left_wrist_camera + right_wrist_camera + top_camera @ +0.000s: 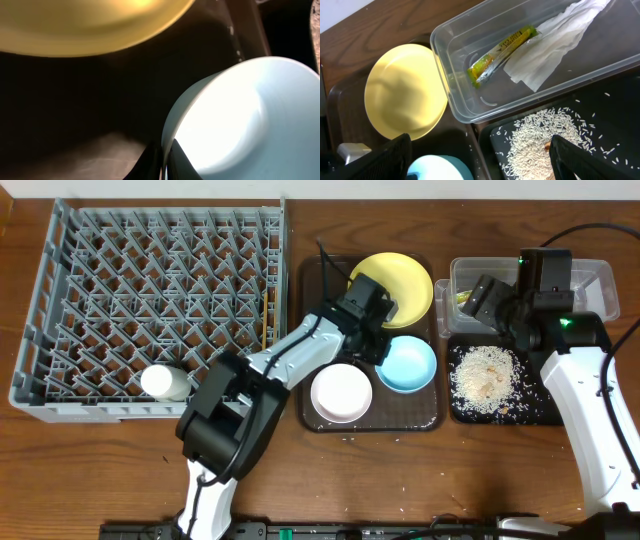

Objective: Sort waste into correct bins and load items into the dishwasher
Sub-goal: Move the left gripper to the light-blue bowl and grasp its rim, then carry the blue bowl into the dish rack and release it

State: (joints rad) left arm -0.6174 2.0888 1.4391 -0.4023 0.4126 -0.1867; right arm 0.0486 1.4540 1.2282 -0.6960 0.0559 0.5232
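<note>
Light blue bowl (pixel 240 125) rim right at lens, pinched between left gripper (pixel 162 162) fingers, nearly closed. Bowl at brown tray (pixel 400 412). Grey dish rack (pixel 150 280) lies off to its left, left arm nearer. Right gripper (pixel 482 157) spread wide, empty.

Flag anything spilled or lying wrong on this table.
Stray whitish rice grains lie scattered inside the shallow black tray that holds the rice pile. The small white cup lies on its side in the grey pegged dish rack, not upright.
</note>
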